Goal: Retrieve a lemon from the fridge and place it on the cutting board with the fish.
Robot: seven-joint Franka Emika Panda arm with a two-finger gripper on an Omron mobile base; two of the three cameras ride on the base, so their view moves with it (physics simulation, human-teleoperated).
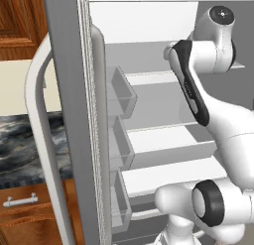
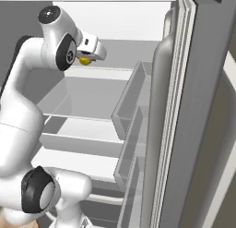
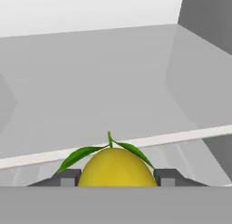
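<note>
One small bright yellow lemon (image 3: 117, 168), rounded, with a short stem and two green leaves on top, sits between the two dark finger tips of the white arm's gripper (image 3: 117, 178), which is closed on the fruit's flanks. Seen from the right base camera, the lemon (image 2: 85, 61) shows as a yellow spot under the hand, inside the tall grey French-door fridge (image 2: 184, 107), just above an upper glass shelf (image 2: 106, 74) and clear of it.

Handling, judged: light, firm, with a waxy curved rind that could roll or squirt out of a loose pinch. Best hold is across the widest middle, as the tips sit now; the leaves and stem are no place to grip.

Surface and room: white fridge interior, smooth glass shelves with pale front edges, door bins (image 2: 131, 102) on the open door to the right of the lemon. Beyond the fridge's left door lie a dark marbled counter (image 1: 25, 145) and reddish wooden cabinets (image 1: 22, 21).
</note>
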